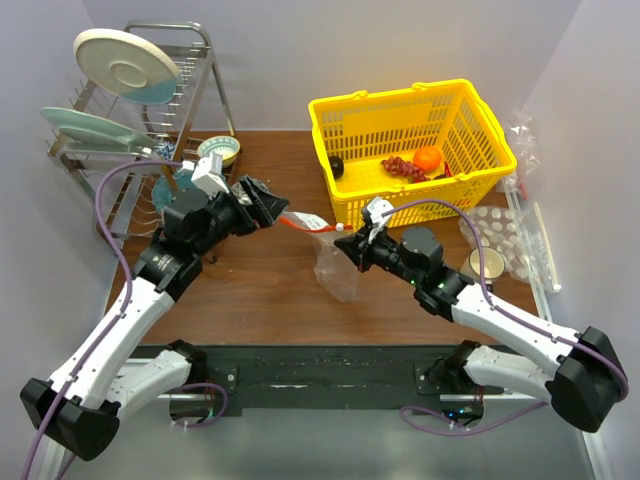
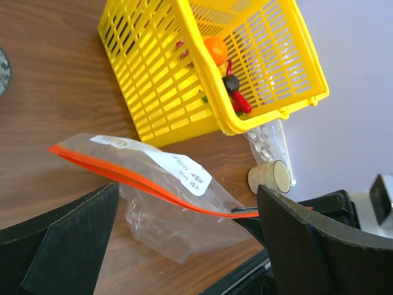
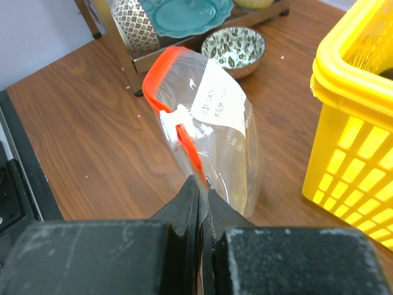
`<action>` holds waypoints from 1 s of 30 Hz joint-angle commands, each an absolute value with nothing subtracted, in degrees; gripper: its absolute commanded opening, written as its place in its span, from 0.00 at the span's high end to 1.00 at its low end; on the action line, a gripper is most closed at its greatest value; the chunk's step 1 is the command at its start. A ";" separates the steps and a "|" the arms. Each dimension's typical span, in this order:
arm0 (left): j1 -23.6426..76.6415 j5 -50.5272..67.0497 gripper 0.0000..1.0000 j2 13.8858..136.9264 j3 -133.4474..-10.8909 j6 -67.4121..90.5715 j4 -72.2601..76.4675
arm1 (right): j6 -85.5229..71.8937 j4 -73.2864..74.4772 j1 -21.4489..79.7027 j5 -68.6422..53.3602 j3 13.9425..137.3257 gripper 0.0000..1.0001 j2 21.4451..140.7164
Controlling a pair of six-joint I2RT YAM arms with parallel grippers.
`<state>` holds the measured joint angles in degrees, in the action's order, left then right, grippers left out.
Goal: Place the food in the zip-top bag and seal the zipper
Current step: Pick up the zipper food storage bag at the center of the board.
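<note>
The clear zip-top bag (image 1: 330, 262) hangs over the table between my two grippers, with its white label (image 2: 178, 169) showing. Its red-orange zipper (image 2: 147, 181) runs across the wide gap of my open left gripper (image 2: 187, 206); I see no finger touching it. My right gripper (image 3: 201, 184) is shut on the zipper's (image 3: 189, 144) near end, just below a white slider (image 3: 175, 120). The food lies in the yellow basket (image 1: 480, 125): an orange (image 1: 427, 157), dark red grapes (image 1: 402, 167) and a dark round fruit (image 1: 336, 166).
A metal dish rack (image 1: 200, 70) with plates (image 1: 125, 65) stands at the back left, and a patterned bowl (image 1: 218, 150) sits beside it. Dimpled clear packaging (image 1: 500, 235) and a small cup (image 1: 487, 263) lie right of the basket, near the table's right edge.
</note>
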<state>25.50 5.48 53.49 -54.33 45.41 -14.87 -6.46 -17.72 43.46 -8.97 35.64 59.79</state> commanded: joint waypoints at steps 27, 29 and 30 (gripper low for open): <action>25.84 12.21 0.05 59.76 -50.80 51.24 -7.47 | -2.64 -21.53 46.05 -6.33 35.07 1.00 58.98; 25.84 12.30 0.05 59.94 -50.71 51.33 -6.94 | -2.55 -21.36 46.14 -6.33 35.24 1.00 58.97; 25.84 12.13 0.05 59.85 -50.63 51.33 -6.86 | -2.64 -21.27 46.14 -6.33 35.24 1.00 58.80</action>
<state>25.58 10.04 59.61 -50.85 50.24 -10.76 -3.77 -19.29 45.78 -7.29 35.09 58.89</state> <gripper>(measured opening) 0.949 0.008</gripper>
